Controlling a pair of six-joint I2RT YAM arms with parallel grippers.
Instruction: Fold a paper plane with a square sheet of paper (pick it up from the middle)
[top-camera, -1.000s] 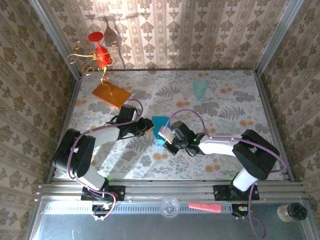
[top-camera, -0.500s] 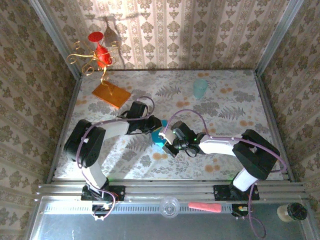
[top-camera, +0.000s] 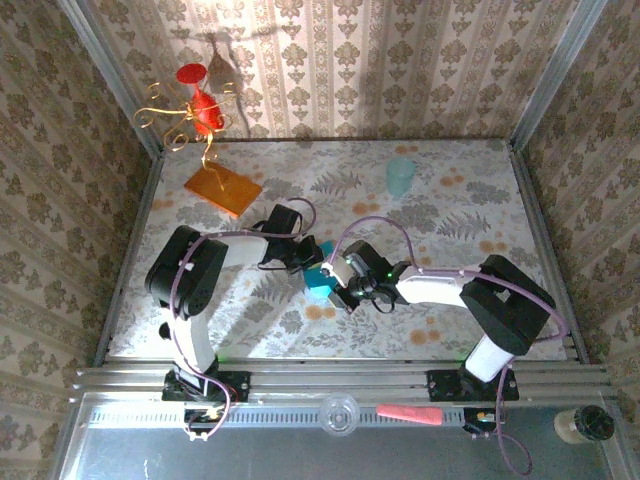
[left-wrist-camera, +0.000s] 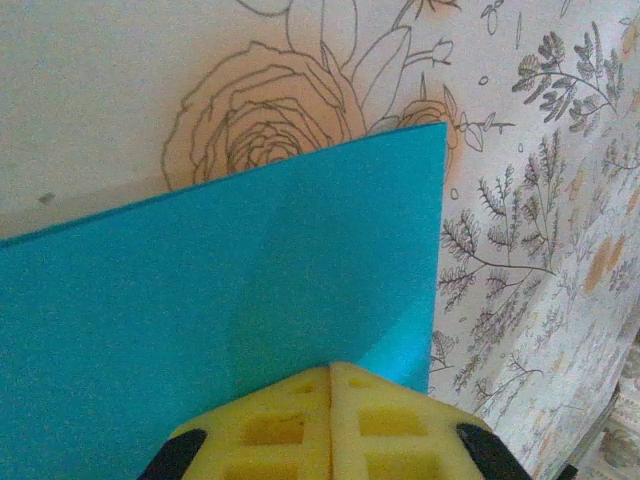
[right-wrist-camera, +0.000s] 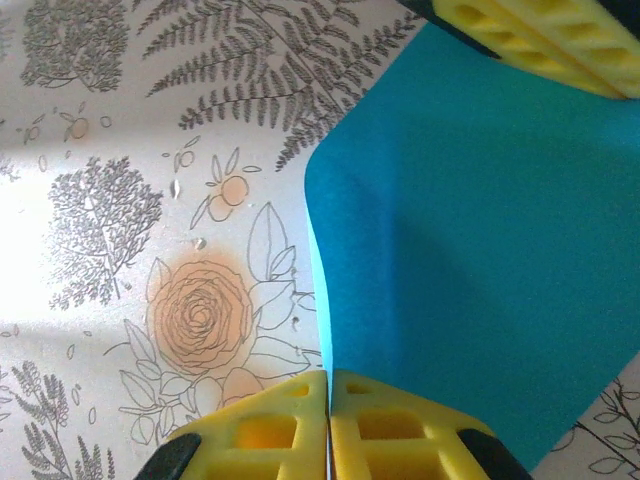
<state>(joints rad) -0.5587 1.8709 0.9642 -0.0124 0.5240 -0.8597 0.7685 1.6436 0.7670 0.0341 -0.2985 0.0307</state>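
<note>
Between the left claw and the right claw, the square sheet of paper bows over the floral desk, the right claw pinching an edge of it, the left claw resting on top (yellow pads pressed together on the teal).

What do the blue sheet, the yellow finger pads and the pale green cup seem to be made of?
The blue sheet: thin paper, matte, faintly grainy; it bends in a soft curve. The yellow finger pads: probably foam or soft rubber, matte, moulded with square hollows. The pale green cup: perhaps translucent plastic; too small to be sure.
</note>
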